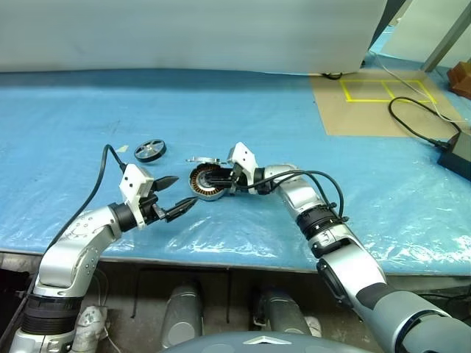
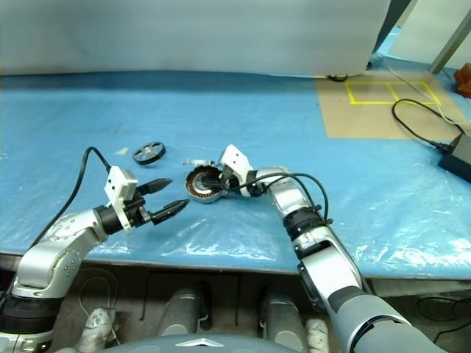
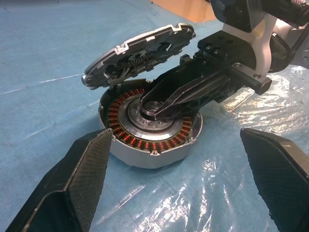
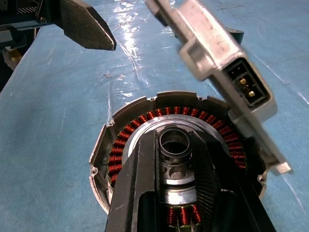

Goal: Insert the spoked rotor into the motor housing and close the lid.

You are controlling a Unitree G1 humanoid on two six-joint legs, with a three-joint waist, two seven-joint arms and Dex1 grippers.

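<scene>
- The right gripper (image 3: 154,108) is reaching into the motor housing (image 3: 145,145), its nearly closed fingers pinching the central hub.
- The left gripper (image 1: 176,197) is hovering just beside the housing, jaws wide and empty.
- The lid (image 3: 140,53) is standing tilted open on the housing's far rim.
- The spoked rotor (image 1: 150,151) is lying well apart from the housing.
- Risk: withdrawing the right gripper carelessly could knock the propped lid shut before the rotor goes in.

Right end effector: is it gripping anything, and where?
The right end effector is closed on the motor housing at its central hub, inside the coil ring. The left end effector is open, holding nothing.
</scene>
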